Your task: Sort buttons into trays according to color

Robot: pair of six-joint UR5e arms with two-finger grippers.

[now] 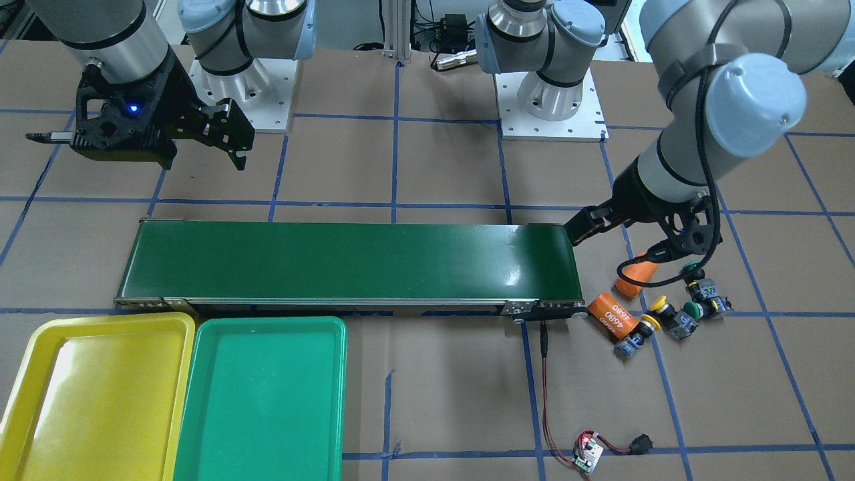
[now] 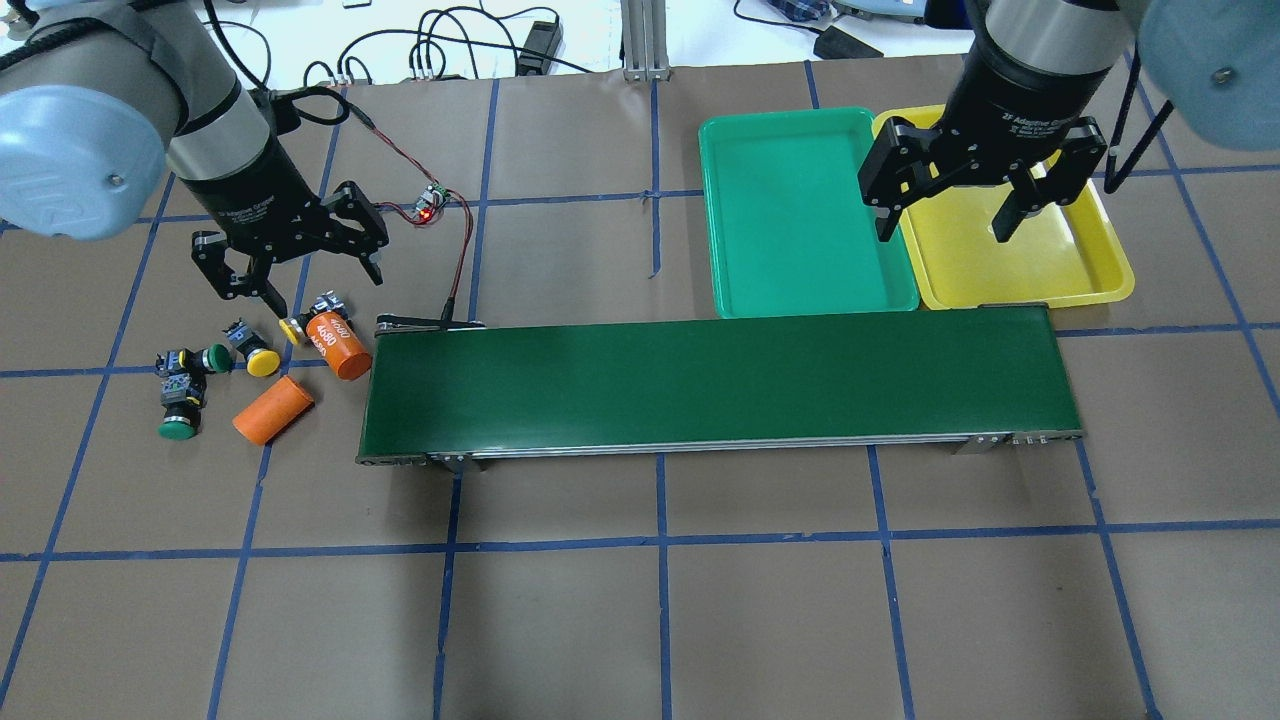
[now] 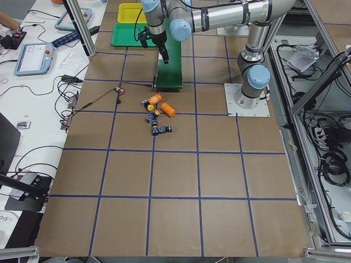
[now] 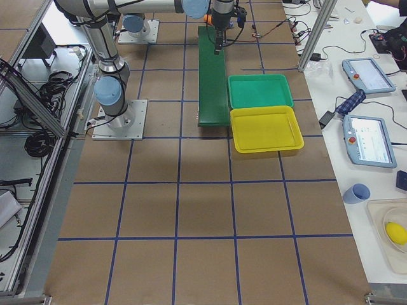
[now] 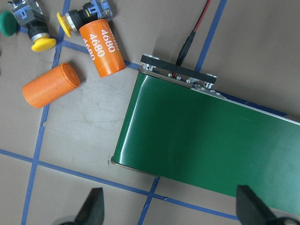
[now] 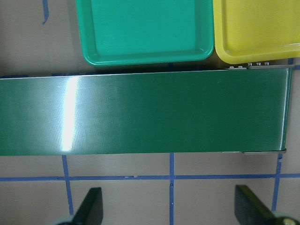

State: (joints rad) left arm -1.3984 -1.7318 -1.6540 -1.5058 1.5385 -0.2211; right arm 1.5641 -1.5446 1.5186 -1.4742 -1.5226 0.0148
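Four buttons lie on the table by the conveyor's end: two yellow-capped and two green-capped. My left gripper is open and empty, hovering well above the table by the conveyor's end, near the buttons. The left wrist view shows the yellow caps and one green cap. My right gripper is open and empty, high over the conveyor beside the green tray and the yellow tray. Both trays hold nothing.
A long dark green conveyor belt runs between the buttons and the trays. Two orange cylinders, one marked 4680 and one plain, lie among the buttons. A small circuit board with a red wire leads to the conveyor.
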